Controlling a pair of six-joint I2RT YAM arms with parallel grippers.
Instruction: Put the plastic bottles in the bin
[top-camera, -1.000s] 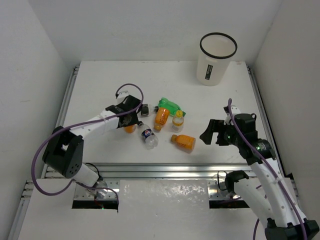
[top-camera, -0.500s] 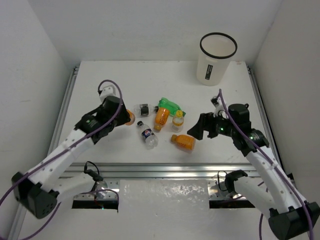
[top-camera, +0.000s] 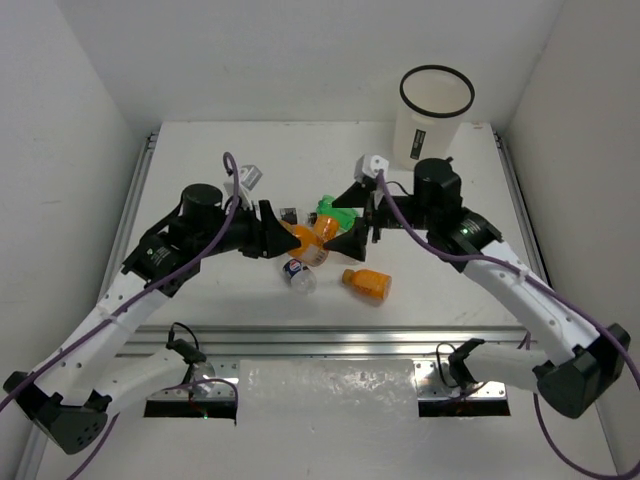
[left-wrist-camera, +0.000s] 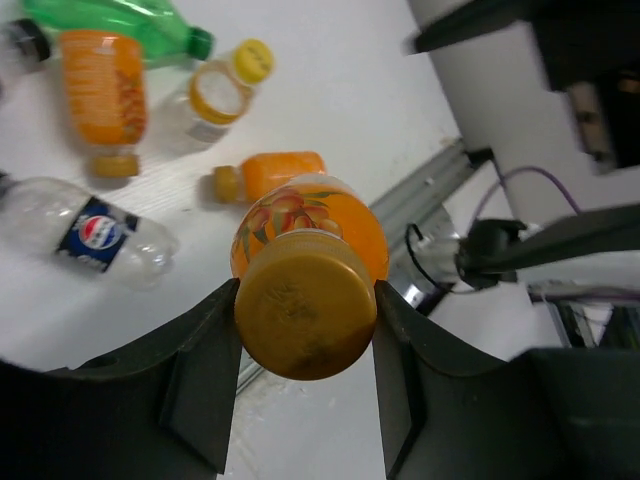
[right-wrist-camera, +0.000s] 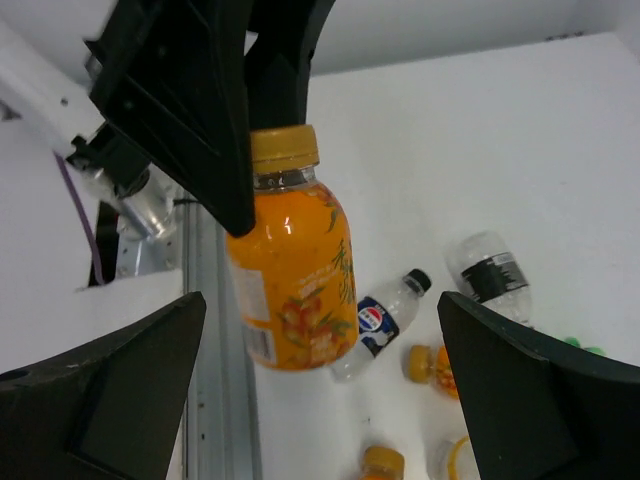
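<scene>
While the left pincer (left-wrist-camera: 305, 300) is clenched on the cap of an orange bottle (left-wrist-camera: 320, 225) and holds it clear of the bench (top-camera: 200, 160), the right pincer (top-camera: 352, 220) hangs released just beside it at the centre of the overhead frame, its fingers spread wide and grasping nothing; the held bottle's label shows fruit pictures and, in the right wrist view, a column of characters too small to read. Below it on the bench, at the left of the left wrist frame, lies a clear Pepsi bottle (left-wrist-camera: 100, 235) with the red, white and blue globe on a dark blue label. Near it lie a green bottle (left-wrist-camera: 110, 18), a yellow-capped bottle (left-wrist-camera: 225, 85) and a second orange bottle (left-wrist-camera: 275, 172). Another clear bottle (right-wrist-camera: 488, 270) carries a dark label whose writing cannot be read. Upright in the upper right of the overhead frame stands the bin (top-camera: 430, 130), well apart from the bottles, with an illegible dark label on its side
</scene>
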